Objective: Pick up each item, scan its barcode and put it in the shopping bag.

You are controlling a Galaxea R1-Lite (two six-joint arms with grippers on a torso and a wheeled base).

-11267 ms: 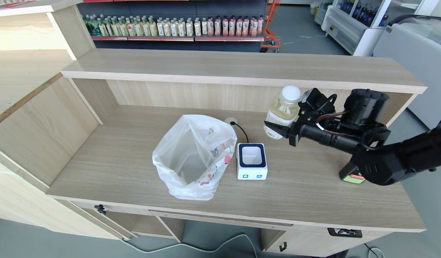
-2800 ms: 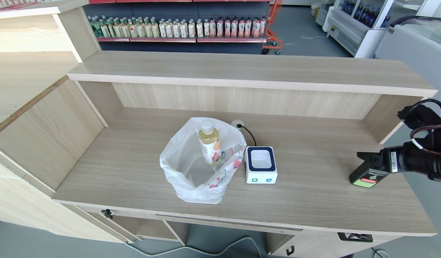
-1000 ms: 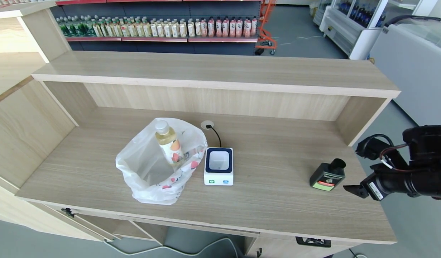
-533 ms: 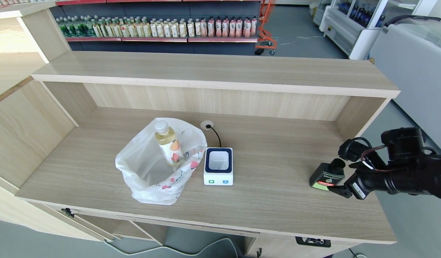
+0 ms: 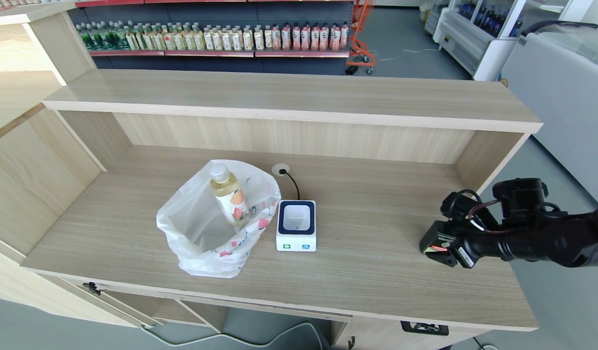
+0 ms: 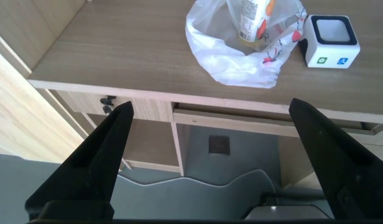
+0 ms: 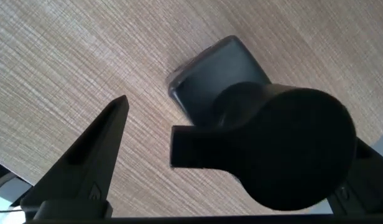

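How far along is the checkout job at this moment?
Done: one drink bottle stands in the shopping bag. In hand: the right gripper has open fingers either side of the small black bottle on the counter. Left: lift it, scan it at the scanner, bag it.

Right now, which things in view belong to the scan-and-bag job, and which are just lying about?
Job: shopping bag, drink bottle standing in it, barcode scanner, dark bottle between the right gripper's open fingers.
Not part of it: scanner cable, drinks shelf behind the counter, freezers.
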